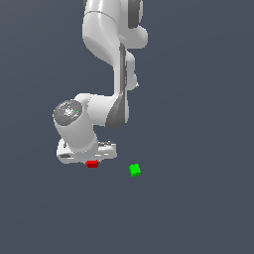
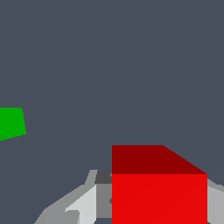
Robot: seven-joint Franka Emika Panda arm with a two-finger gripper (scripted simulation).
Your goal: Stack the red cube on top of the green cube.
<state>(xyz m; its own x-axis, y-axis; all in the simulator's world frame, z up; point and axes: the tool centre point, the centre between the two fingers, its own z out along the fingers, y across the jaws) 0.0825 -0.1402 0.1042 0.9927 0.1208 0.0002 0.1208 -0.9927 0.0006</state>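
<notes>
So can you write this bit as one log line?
gripper: holding red cube, lifted | green cube: apart, bare | stack: not done

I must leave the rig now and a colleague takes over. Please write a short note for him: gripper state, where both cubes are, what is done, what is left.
Gripper: low over the red cube, which sits between its fingers in the wrist view; they are clamped on it and hold it off the floor.
Green cube: alone on the floor, apart from the red one, toward the exterior view's right.
Done: the red cube is grasped and lifted.
Left: carry the red cube over the green cube, set it on top, release.
</notes>
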